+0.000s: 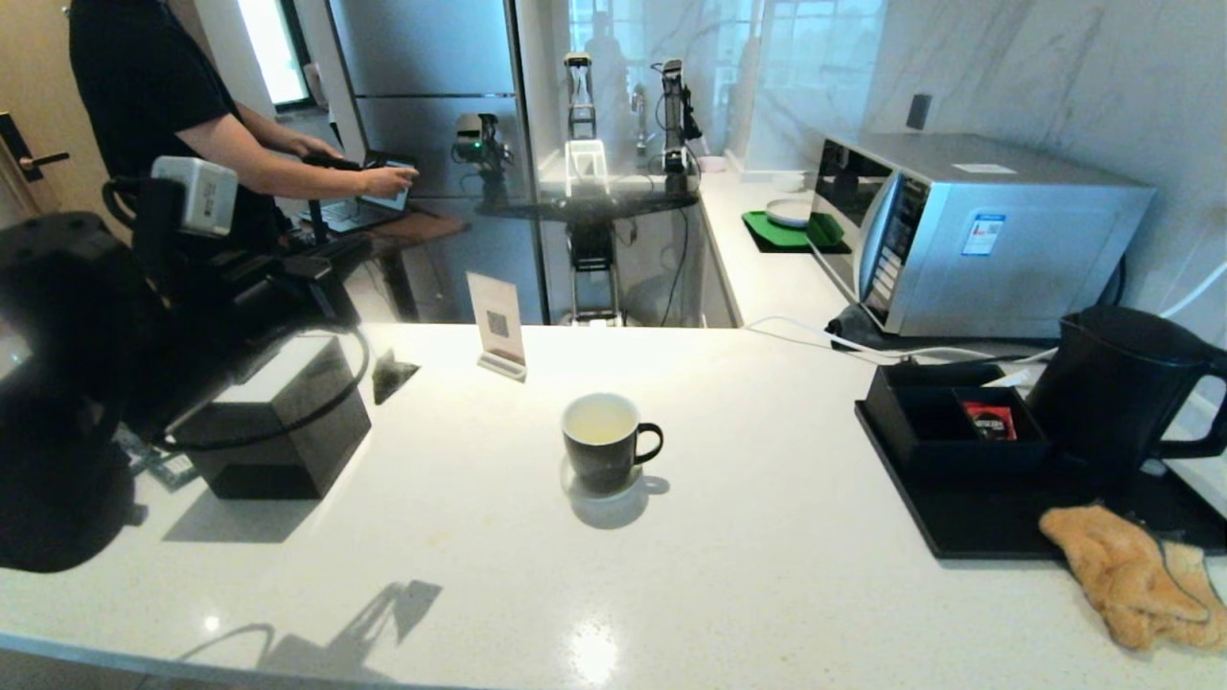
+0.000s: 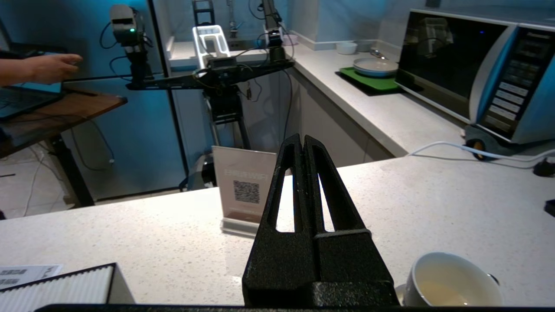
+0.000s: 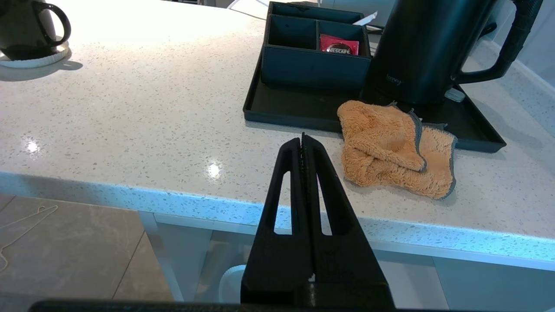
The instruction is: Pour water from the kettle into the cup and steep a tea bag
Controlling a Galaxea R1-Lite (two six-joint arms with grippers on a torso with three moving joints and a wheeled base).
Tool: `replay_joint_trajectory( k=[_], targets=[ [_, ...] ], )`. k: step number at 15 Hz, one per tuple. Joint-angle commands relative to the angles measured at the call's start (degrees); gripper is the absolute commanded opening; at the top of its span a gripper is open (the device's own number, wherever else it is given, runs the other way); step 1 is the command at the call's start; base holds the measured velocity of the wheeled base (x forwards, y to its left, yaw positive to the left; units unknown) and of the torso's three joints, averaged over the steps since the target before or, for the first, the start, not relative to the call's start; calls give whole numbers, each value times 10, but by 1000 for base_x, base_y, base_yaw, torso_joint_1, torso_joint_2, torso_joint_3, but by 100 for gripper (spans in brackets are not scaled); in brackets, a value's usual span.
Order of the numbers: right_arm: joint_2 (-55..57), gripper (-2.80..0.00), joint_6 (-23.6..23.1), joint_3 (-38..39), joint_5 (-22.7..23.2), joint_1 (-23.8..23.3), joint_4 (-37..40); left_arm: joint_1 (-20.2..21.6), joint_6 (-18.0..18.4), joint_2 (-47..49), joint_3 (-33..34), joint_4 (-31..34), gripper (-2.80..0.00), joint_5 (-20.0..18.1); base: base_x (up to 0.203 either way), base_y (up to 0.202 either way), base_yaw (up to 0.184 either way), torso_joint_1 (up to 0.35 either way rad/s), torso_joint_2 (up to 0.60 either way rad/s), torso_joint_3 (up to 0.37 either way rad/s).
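So the kettle (image 3: 422,47) stands upright on the black tray (image 3: 286,110) at the counter's right end, handle facing right. The right gripper (image 3: 302,141), fingers pressed together and empty, sits low off the counter edge, clearly nearer than the left gripper (image 2: 300,141) (also closed), which is up by the dark box at the left.

cup (image 1: 604,441) mid-counter on a coaster, kettle (image 1: 1117,383) on black tray (image 1: 959,537) far right, orange cloth (image 1: 1131,575)

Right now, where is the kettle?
In the head view the kettle stands at the far right of the counter, on the black tray, beside the compartment box and behind the orange cloth.
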Motion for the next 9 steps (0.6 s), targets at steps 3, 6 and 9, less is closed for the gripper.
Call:
replay_joint_trajectory(
  k=[3, 6, 9],
  targets=[
    [1, -280, -1, 0, 0, 0, 0, 34, -1, 3, -5, -3, -280, -1, 0, 0, 0, 0, 0, 0],
    [1, -280, 0, 0, 0, 0, 0, 69, -1, 6, -7, -5, -280, -7, 0, 0, 0, 0, 0, 0],
    [1, -280, -1, 0, 0, 0, 0, 93, -1, 8, -9, -3, -280, -7, 0, 0, 0, 0, 0, 0]
  ],
)
